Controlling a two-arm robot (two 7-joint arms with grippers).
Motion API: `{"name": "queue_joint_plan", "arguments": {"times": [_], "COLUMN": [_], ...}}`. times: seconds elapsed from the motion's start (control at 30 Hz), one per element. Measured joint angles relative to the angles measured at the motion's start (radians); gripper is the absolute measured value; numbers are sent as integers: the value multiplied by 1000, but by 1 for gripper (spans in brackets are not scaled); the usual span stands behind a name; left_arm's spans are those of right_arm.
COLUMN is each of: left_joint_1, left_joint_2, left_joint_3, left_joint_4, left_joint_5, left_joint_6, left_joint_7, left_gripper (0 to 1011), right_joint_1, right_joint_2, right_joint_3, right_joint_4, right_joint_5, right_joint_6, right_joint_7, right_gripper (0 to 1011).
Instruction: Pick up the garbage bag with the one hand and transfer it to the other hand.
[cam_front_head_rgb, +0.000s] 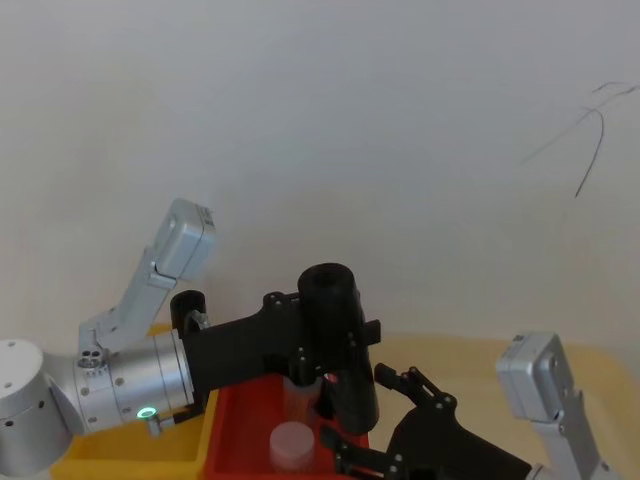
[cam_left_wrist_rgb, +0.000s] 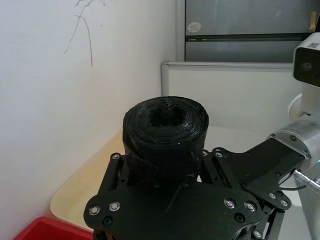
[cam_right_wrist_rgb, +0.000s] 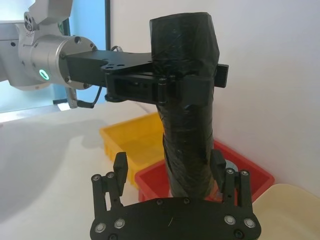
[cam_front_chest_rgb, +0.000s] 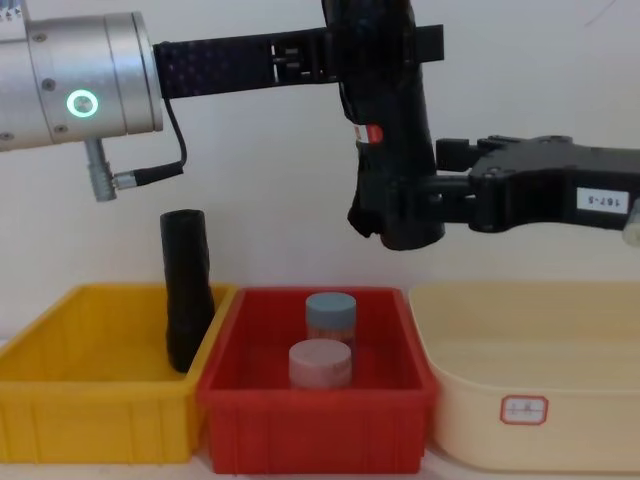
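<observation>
The left arm reaches in level from the left, its green ring lit, and the left gripper (cam_front_chest_rgb: 385, 50) is clenched round the upper part of the garbage bag (cam_front_chest_rgb: 392, 150), a finger pressed on either side. The roll hangs about upright in the air above the red bin (cam_front_chest_rgb: 310, 425), clear of it, with its red-and-white label band (cam_front_chest_rgb: 368, 133) just under the left gripper's grasp.

The right arm comes in level from the right, lower down. The right gripper (cam_front_chest_rgb: 420, 195) stands spread at the bag's lower part. In the right wrist view one finger (cam_right_wrist_rgb: 120, 167) stays apart from the roll, while the other (cam_right_wrist_rgb: 218, 165) lies against it, so the jaws straddle the bag without clamping it.

Below, two small round containers (cam_front_chest_rgb: 322, 340) sit in the red bin, and a slimmer black roll (cam_front_chest_rgb: 186, 290) leans in the yellow bin (cam_front_chest_rgb: 90, 415) to the left. A cream bin (cam_front_chest_rgb: 530, 400) stands to the right.
</observation>
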Motion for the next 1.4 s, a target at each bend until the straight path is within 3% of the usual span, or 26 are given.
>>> {"name": "queue_joint_plan", "arguments": {"times": [0.7,1.4], "left_joint_1": [-7,-8], "left_joint_2": [11,12], "left_joint_3": [17,56], "left_joint_4": [-16,-22], "left_joint_5": [-37,-54], "left_joint_6": [24,47], "left_joint_7": [-6,-2], "left_gripper": [499,499], "right_joint_1": [50,89], "right_joint_2": [-14,-19], "right_joint_3": [-29,-55], "right_joint_4": [51,80], "right_joint_5": [35,61], "right_joint_6": [25,27], "right_joint_7": [7,19], "right_gripper": [1000,1001]}}
